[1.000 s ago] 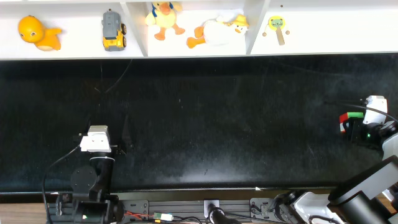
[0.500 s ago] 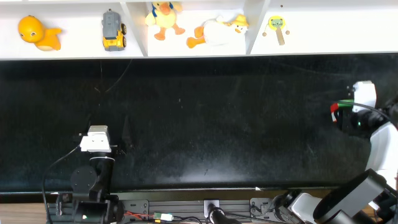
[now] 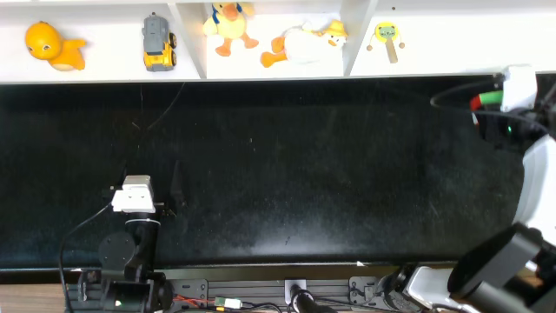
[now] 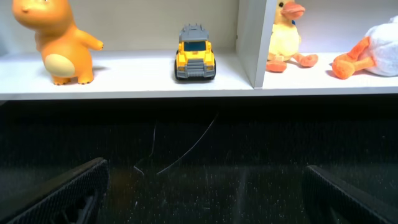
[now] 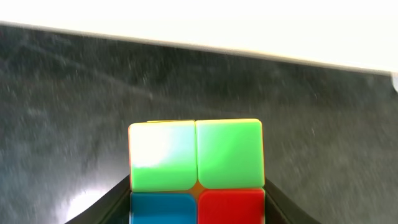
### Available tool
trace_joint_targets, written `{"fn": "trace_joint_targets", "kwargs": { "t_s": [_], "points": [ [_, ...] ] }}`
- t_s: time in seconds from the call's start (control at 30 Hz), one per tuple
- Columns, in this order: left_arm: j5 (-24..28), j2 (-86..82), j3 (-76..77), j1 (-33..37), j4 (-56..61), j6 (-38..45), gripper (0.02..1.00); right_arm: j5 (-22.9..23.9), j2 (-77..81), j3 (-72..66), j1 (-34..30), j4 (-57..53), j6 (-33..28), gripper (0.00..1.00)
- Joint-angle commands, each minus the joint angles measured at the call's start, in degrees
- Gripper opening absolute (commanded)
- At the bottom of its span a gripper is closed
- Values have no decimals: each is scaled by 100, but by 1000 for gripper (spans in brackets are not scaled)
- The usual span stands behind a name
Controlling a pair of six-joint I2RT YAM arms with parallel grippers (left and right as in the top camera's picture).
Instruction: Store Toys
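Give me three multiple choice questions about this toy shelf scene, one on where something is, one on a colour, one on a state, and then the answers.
1. Where does the toy truck stand?
A) in a basket
B) in the shelf compartment with the orange figure
C) in a drawer

2. What colour are the two upper squares on the cube in the right wrist view?
A) green
B) yellow
C) white

3. What state is the right gripper in?
A) shut on the cube
B) open and empty
C) shut on nothing

Answers:
1 B: the left wrist view shows truck and figure on the same side of one divider.
2 A: both upper squares are green, above a blue and a red one.
3 A: its fingers flank the cube on both sides, close against it.
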Motion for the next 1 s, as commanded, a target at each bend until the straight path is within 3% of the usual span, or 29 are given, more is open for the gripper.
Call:
{"fn": "trace_joint_targets", "kwargs": {
  "t_s": [0.03,0.33,1.0],
  "points": [
    [52,-68,-22,-15,-4,107,998,-37,444,675,232,20,492,343],
    [52,-68,-22,-15,-7,107,998,31,1375,1899,704,-96,769,343],
    [52,-68,-22,-15,-4,107,998,96,2133,2411,1051,479,1027,360]
  ]
}}
